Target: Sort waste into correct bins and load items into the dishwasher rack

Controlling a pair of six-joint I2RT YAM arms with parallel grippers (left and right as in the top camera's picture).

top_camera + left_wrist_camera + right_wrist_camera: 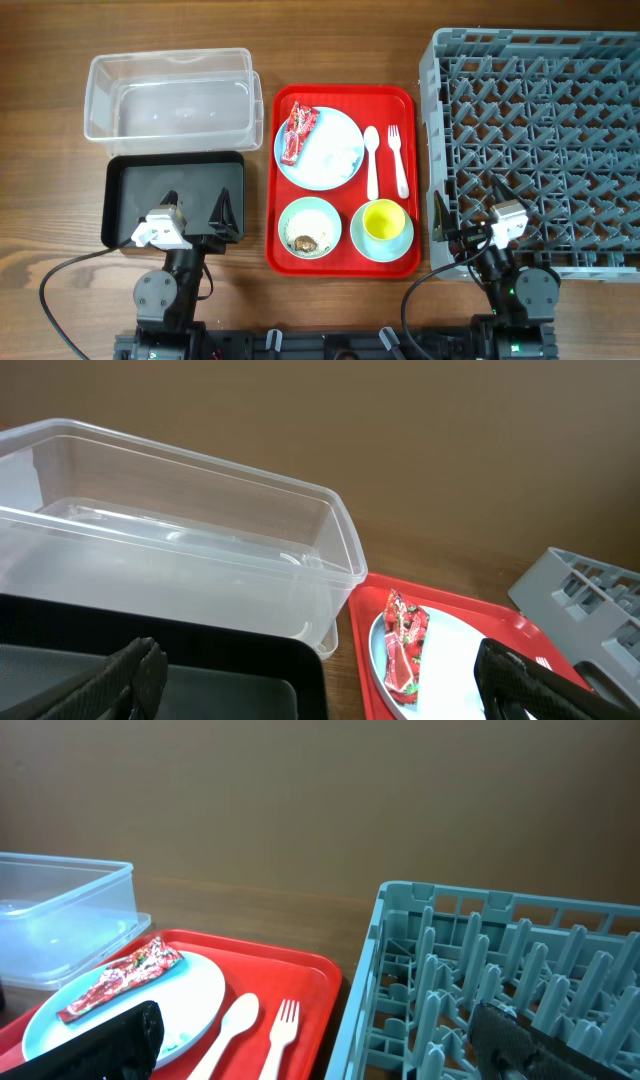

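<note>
On the light-blue plate (320,165) lie the red wrapper (297,133) and a white tissue (340,150). A white spoon (372,160) and fork (398,160) lie beside it. The mint-green bowl (309,228) holds rice and brown scraps. A yellow cup (383,220) sits on the light-blue saucer (398,243). My left gripper (198,210) hovers open over the black tray (125,190), behind which is the clear tub (170,95). My right gripper (472,207) stands open at the near left corner of the grey rack (540,140). Both grippers are empty.
The red serving tray (340,100) carries all the dishes and stands between the bins and the rack. In the right wrist view the rack's wall (380,970) rises close beside the tray's edge (320,970). Cables trail along the near table edge.
</note>
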